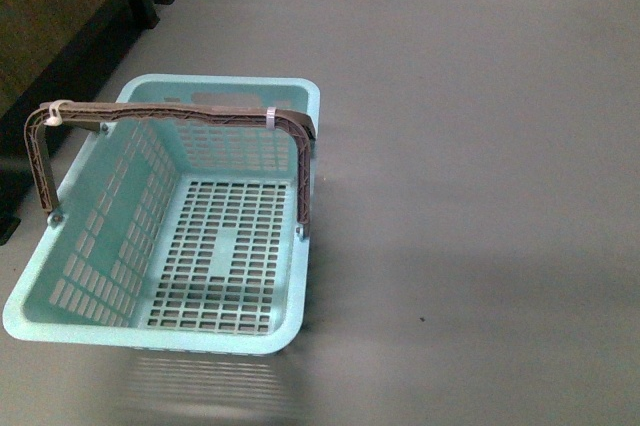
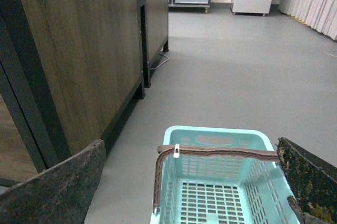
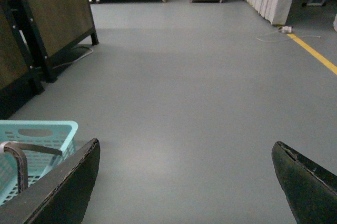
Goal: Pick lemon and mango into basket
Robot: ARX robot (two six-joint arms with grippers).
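The left pincer (image 2: 189, 145) and the right pincer (image 3: 185, 144) are wide open, holding nothing. The empty basket (image 1: 220, 86) waits just ahead of the left one, ready for fruit; lemon and mango are not visible.

Light blue-green slotted basket (image 1: 300, 146) upright on grey floor; brown handle raised

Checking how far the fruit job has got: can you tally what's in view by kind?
Basket: 1, nothing inside
Fruit: 0 in any view
Grippers: 2, left gripper and right gripper, both open
Total: 3
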